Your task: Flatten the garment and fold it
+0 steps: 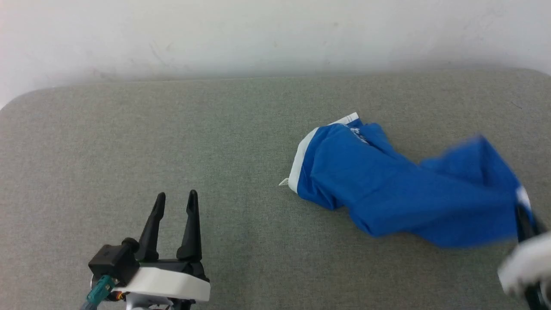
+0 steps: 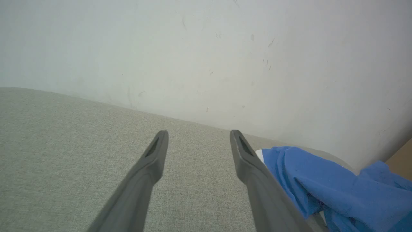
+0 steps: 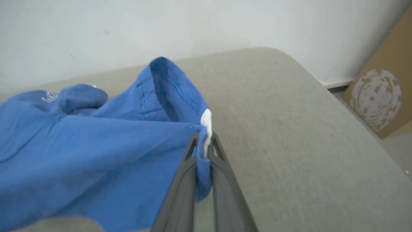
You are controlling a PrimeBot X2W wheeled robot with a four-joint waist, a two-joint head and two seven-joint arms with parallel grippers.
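Half of the story at the right jaws is hard to read from the head view. A blurred dark finger and a smeared white housing show at the lower right edge, cut off by the frame. The blue cloth beside them is blurred too. The right wrist view is plainer: the right jaws are closed on a blue fold of the garment, with a bit of white trim standing just above their tips. How much cloth lies between them is hidden by the fingers themselves.

From that grip the garment trails away toward the left jaws' side. Its far end, edged with a white band, rests on the surface. A small white tag pokes out at that end. The white lettering is too small to read. Whether the cloth nearest the right jaws touches the surface cannot be told.

The left jaws stand wide apart and grip nothing, with both fingers over bare fabric. The garment lies ahead of them and to their right, well apart. In the left wrist view one finger partly covers its banded end. Open surface runs ahead of the left jaws to the far edge, which meets the wall. Right of the right jaws the surface rounds off at a corner, and a cardboard box stands beyond it.
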